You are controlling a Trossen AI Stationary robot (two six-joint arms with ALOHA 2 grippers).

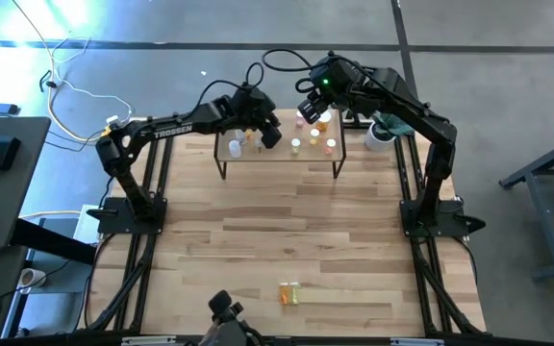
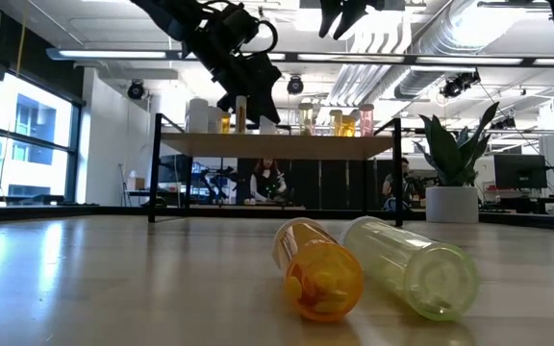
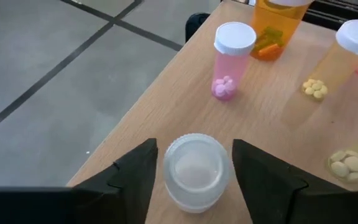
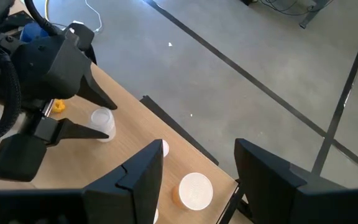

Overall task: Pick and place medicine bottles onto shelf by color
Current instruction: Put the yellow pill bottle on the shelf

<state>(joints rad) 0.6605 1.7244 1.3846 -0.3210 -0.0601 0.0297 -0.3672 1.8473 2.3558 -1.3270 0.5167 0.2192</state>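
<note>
"TROSSEN" in white on left arm (image 1: 173, 129); no other legible txt.

Shelf (image 1: 279, 157) crowded with bottles (image 1: 296, 145) (both tools above), open tabletop (image 1: 277, 231) in front

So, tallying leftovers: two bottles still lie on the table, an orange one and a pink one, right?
Not quite. The orange plastic pill bottle is there, but its neighbour is a pale yellow-green plastic bottle, not pink; the low view shows both lying on the wooden table.

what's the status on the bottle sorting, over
Left gripper open around a clear bottle standing on the shelf. Right gripper open, empty, above the shelf. Two bottles, orange and yellow, lie on the table. Nothing in the way.
</note>
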